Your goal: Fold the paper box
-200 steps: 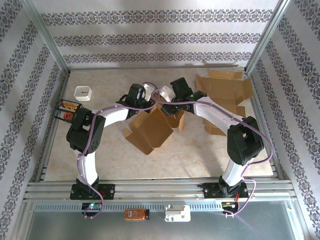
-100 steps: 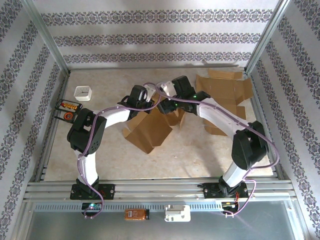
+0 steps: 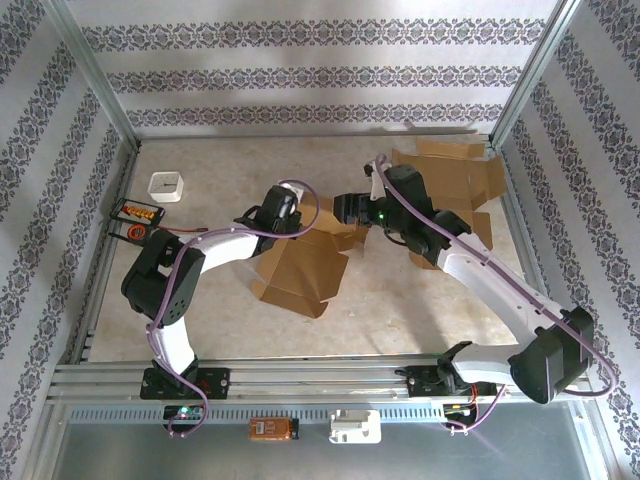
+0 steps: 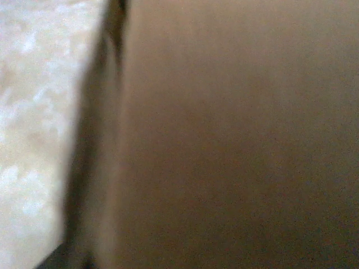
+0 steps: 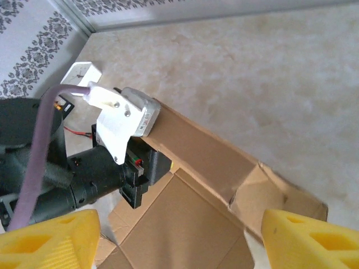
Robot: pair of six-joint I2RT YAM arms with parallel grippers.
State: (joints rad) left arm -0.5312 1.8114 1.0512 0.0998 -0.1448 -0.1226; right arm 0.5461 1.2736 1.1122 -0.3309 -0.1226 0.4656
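On the near rail sat an orange gadget (image 3: 272, 429) and a white block (image 3: 355, 427), any lettering on them too small to read. Farther in, the half-folded cardboard box (image 3: 300, 268) lay mid-tabletop (image 3: 400, 310) between the two arms, its flaps loose. The left fingers (image 3: 284, 222) met its far left edge. From overhead the wrist hid them, and the left wrist camera gave a blurred brown wall of box (image 4: 235, 134) beside a strip of tabletop, so I could not tell whether they were clenched or released. The right wrist camera showed the right fingers (image 5: 303, 238), yellow and cut off at the frame's bottom, spread wide and released above a box flap (image 5: 202, 157). Beyond, flat cardboard sheets (image 3: 450, 180) lay far right and a small white tub (image 3: 165, 186) far left.
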